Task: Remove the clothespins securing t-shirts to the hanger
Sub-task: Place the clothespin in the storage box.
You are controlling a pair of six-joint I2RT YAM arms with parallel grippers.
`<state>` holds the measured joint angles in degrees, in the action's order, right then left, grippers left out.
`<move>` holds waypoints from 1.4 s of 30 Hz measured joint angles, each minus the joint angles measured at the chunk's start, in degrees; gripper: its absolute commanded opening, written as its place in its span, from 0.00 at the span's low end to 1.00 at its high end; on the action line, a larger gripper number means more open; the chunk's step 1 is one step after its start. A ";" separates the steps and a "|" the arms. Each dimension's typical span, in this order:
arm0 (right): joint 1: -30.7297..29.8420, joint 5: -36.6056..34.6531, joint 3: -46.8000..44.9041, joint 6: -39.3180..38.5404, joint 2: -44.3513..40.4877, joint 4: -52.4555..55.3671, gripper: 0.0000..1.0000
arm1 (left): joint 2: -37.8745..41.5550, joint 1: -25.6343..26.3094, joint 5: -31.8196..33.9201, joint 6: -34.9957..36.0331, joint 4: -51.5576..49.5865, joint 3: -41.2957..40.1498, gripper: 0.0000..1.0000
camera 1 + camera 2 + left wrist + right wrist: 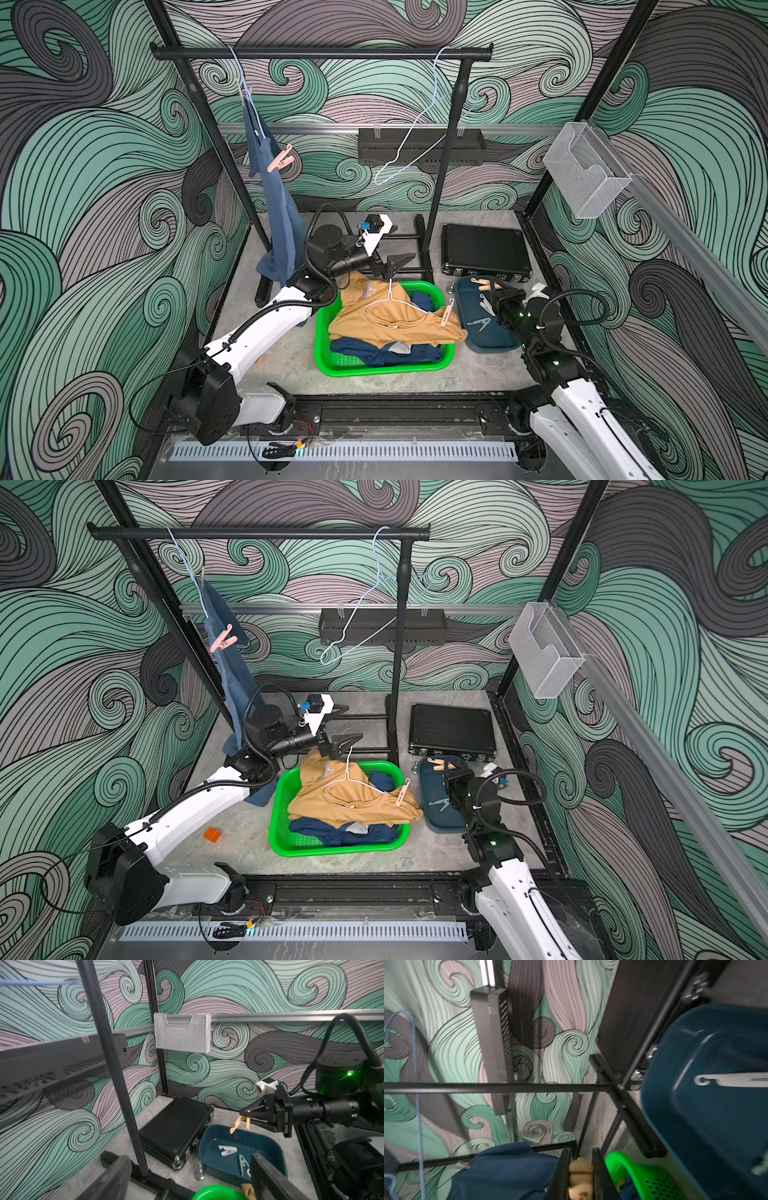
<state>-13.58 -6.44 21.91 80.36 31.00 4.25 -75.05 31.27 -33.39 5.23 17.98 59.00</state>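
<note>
With the green basket (324, 365) as the centre of the dial and the back wall at 12 o'clock, the blue shirt (278, 216) hangs from the black rail (320, 53) at about 10 o'clock. It is on a pale blue hanger (241, 81), with a pink peg (280, 158) clipped to its shoulder. A bare hanger (409, 133) hangs at 1 o'clock.

In the basket the mustard shirt (390, 322) lies on top of the navy shirt (386, 353) and is on a white hanger (390, 299). A pale peg (447, 312) is clipped at the end of the hanger's arm, on the 3 o'clock side.

The left claw (395, 266) hangs over the basket's 12 o'clock rim, high above the mustard shirt. Its jaws are wide apart and hold nothing.

The right claw (246, 1114) is over the dark blue tray (490, 345), which stands at 3 o'clock just beside the basket. Its jaws are narrow, pinched on a tan peg (236, 1124) above the tray's 12 o'clock end. A white peg (227, 1150) and a teal peg (243, 1164) lie loose on the tray floor. A black case (486, 253) lies flat at 2 o'clock, behind the tray.
</note>
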 measured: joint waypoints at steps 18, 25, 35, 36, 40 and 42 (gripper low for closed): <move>3.96 -2.45 -7.39 4.68 3.21 11.17 0.23 | 10.10 0.00 4.35 6.14 -19.82 -4.50 0.89; 4.26 -2.27 -7.39 6.10 4.20 12.22 0.34 | 13.05 0.00 7.76 5.03 -24.87 -5.86 0.90; 4.42 -2.12 -7.06 6.86 3.98 14.82 0.53 | 13.79 0.00 9.07 2.29 -29.92 -5.90 0.88; 4.46 -2.16 -6.60 6.75 3.63 15.72 0.56 | 13.84 0.00 9.14 2.08 -30.51 -5.90 0.88; 4.50 -2.86 -3.45 5.25 1.25 20.04 0.61 | 13.75 0.00 9.46 1.77 -34.80 -5.68 0.86; 4.50 -3.41 -1.38 4.02 0.09 21.49 0.63 | 13.35 0.00 9.46 1.57 -36.92 -5.44 0.85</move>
<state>-9.08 -9.85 20.53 84.38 31.09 25.74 -61.69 31.27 -23.92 6.81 -18.94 53.56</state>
